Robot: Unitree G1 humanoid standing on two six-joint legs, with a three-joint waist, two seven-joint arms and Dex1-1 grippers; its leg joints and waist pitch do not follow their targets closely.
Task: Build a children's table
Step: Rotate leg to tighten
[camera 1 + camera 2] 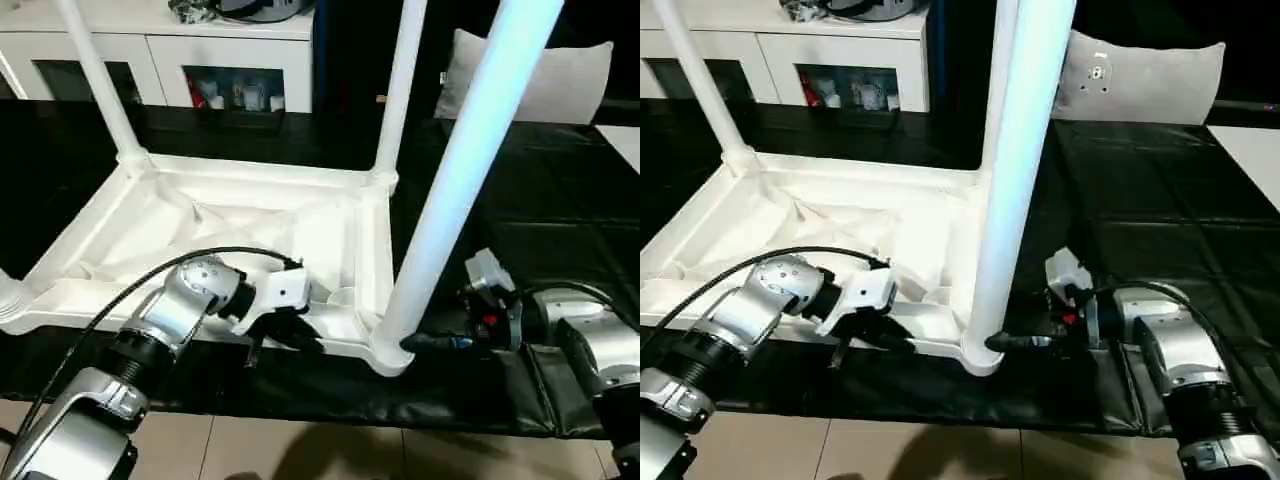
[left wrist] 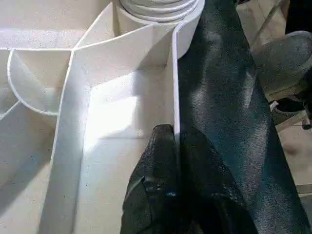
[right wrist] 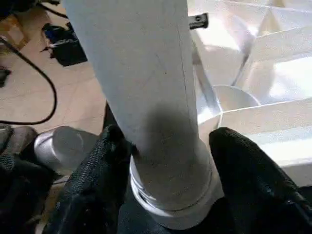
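On black-covered table, upside down: white plastic tabletop (image 1: 200, 225), ribbed underside facing up, round sockets at its corners. Three legs stand upright in sockets: far-left leg (image 1: 100, 75), far-right leg (image 1: 400, 85), near-right leg (image 1: 470, 170), this last a thick white tube rising out of the top of the head views, its lower end seated in the near-right corner socket (image 1: 390, 350).

Left gripper (image 2: 175, 141): black fingers pressed together on the tabletop's near rim wall, one finger inside the wall and one outside, close to the near-right corner socket. Silver left forearm (image 1: 170, 310) with black cable reaches in from the near left.

Right gripper (image 3: 168, 139): fingers (image 3: 105, 146) spread either side of the near-right leg just above its socket; one finger lies against the tube, the other stands a little apart, so whether the leg is gripped cannot be told. Silver right forearm (image 1: 590, 340) lies low over the black cover at right.

Background: white glass-door cabinet (image 1: 200, 70) behind the tabletop; grey cushion (image 1: 560, 80) at far right; tan tile floor (image 1: 330, 450) along the near edge
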